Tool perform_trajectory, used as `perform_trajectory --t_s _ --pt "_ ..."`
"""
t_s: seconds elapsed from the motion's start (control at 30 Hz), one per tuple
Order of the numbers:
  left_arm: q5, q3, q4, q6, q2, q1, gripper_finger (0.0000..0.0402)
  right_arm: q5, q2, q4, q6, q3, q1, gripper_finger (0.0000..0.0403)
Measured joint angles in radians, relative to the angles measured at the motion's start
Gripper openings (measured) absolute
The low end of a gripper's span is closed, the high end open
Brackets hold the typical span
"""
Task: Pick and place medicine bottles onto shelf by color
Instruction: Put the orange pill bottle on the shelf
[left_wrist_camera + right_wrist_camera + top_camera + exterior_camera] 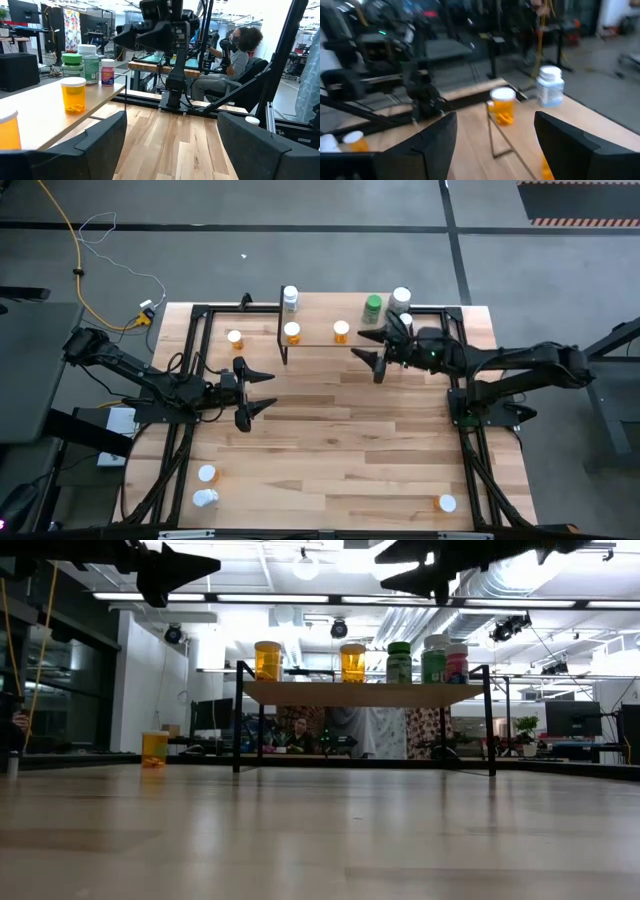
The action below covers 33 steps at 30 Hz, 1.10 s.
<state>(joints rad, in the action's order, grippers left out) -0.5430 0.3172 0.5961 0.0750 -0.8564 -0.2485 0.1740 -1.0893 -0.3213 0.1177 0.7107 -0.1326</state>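
Observation:
The shelf (318, 340) stands at the table's far middle. On it are two orange bottles (292, 332) (341, 331), a green one (373, 307), a white-capped one (401, 298) and a pink one (457, 664). A white bottle (290, 298) stands at the shelf's far left corner. An orange bottle (234, 338) stands on the table left of the shelf. My right gripper (358, 345) hangs open and empty above the shelf's right part, pointing left. My left gripper (272, 390) waits open and empty left of centre, well above the table.
Two bottles (207, 474) (206, 498) sit at the near left corner and one (447, 503) at the near right. Black frame rails (196, 330) run along the table's sides. A person (240, 50) sits beyond the table's right side. The table's middle is bare wood (340, 430).

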Motion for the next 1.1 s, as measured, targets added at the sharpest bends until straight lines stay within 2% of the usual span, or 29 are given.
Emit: perform_trajectory --t_s 0.07,0.27,0.37,0.53,0.63,0.73,0.8,0.83,0.97,1.1 --pt "0.000 0.000 0.000 0.000 0.000 0.000 0.0301 0.003 -0.001 -0.057 0.003 -0.040 0.001 0.0255" --pt "0.000 0.000 0.000 0.000 0.000 0.000 0.0301 0.012 -0.003 -0.062 0.037 -0.059 0.004 0.0255" --pt "0.000 0.000 0.000 0.000 0.000 0.000 0.0301 0.085 -0.006 -0.071 0.103 -0.059 0.005 0.0255" --pt "0.000 0.000 0.001 0.000 0.000 0.000 0.0301 0.126 -0.063 0.024 0.098 -0.037 0.025 0.0245" --pt "0.000 0.000 0.004 0.000 0.000 0.000 0.0301 0.274 -0.128 0.127 0.114 0.009 0.059 0.0199" --pt "0.000 0.000 0.006 0.000 0.000 0.000 0.0301 0.380 -0.200 0.177 0.129 0.050 0.075 0.0107" --pt "0.000 0.000 0.006 0.000 0.000 0.000 0.0301 0.403 -0.245 0.176 0.132 0.074 0.077 0.0035" --pt "0.000 0.000 0.006 0.000 0.000 0.000 0.0301 0.413 -0.267 0.176 0.122 0.086 0.077 0.0018" --pt "0.000 0.000 0.006 0.001 0.000 0.000 0.0301 0.525 -0.351 0.189 0.132 0.130 0.067 0.0023" --pt "0.000 0.000 0.005 0.001 0.000 0.000 0.0301 0.583 -0.398 0.193 0.111 0.155 0.055 0.0004"
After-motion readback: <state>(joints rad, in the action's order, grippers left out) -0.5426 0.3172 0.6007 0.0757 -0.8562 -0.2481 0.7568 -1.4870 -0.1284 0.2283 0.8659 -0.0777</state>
